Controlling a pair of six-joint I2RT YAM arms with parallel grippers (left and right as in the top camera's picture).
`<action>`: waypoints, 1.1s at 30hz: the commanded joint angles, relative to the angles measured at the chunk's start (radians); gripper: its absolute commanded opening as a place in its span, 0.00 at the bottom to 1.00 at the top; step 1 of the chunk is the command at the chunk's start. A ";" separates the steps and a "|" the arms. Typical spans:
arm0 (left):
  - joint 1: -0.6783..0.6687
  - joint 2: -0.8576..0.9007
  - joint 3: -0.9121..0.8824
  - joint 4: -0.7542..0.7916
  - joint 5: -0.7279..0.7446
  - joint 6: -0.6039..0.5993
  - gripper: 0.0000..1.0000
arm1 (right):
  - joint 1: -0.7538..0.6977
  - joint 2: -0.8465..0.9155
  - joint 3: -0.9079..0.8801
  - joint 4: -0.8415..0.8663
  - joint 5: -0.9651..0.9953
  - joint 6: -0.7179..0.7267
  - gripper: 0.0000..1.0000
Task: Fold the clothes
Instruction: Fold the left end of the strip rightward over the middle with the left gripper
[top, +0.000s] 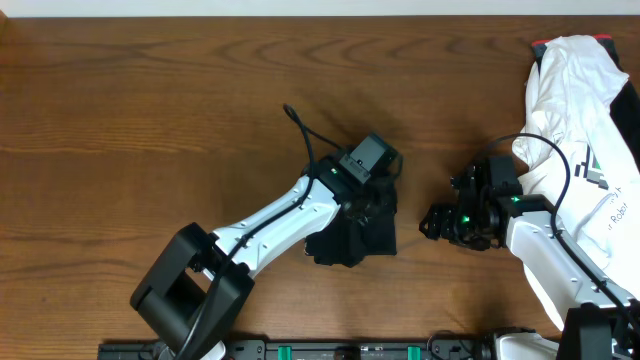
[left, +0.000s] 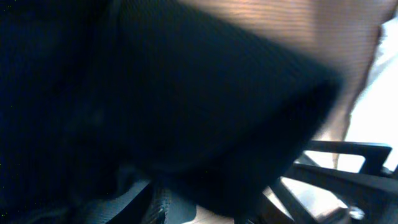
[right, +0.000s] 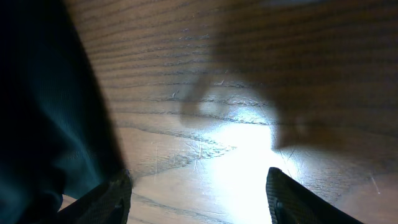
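The clothes (top: 352, 238), a black T-shirt, lie bunched into a small dark bundle at the table's middle front. My left gripper (top: 377, 200) is down on the bundle's far right corner, under its wrist camera. In the left wrist view the black fabric (left: 155, 93) fills the left and middle. The left gripper (left: 205, 215) has its jaws a little apart, with pale wood showing between them. My right gripper (top: 436, 222) hovers just right of the bundle, apart from it. It stands open (right: 199, 200) over bare wood, with the shirt's edge (right: 37, 124) at its left finger.
A white garment (top: 580, 110) with a green-and-black logo lies crumpled at the far right, partly beside the right arm. A red-and-black thing (top: 545, 45) peeks out at its top. The wooden table (top: 150, 110) stretches left and back.
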 joint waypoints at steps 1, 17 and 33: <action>-0.004 -0.029 0.054 -0.011 0.021 0.051 0.34 | -0.007 0.004 0.013 0.003 -0.003 -0.027 0.69; 0.155 -0.106 0.050 -0.380 -0.201 0.285 0.35 | -0.007 -0.025 0.013 0.048 -0.290 -0.231 0.66; 0.196 0.012 -0.090 -0.382 -0.212 0.359 0.19 | 0.051 -0.015 0.013 0.129 -0.342 -0.192 0.62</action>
